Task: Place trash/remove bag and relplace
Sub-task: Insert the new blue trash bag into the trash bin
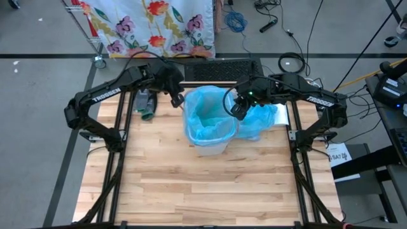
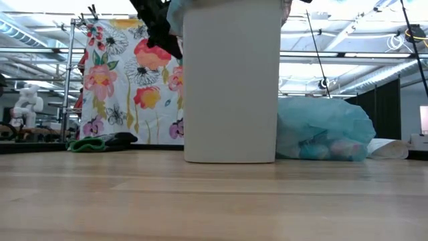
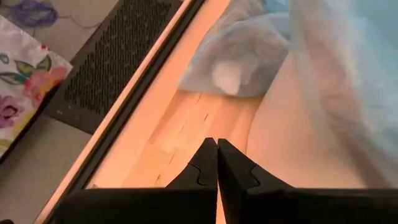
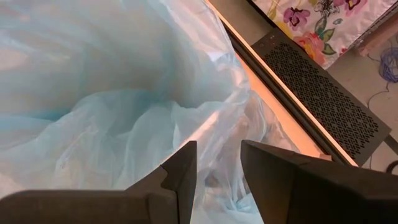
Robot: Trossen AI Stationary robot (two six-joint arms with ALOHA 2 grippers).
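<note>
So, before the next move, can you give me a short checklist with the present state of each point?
1. White plastic bin stands upright on the wooden table: ok.
2. Light-blue plastic liner is draped over the bin rim: ok.
3. Left tool is shut, nothing seen between its tips: ok.
4. Right tool is open at the liner edge: ok.
5. Filled light-blue bag lies on the table beside the bin: ok.
6. Liner secure all around the rim: cannot tell.
</note>
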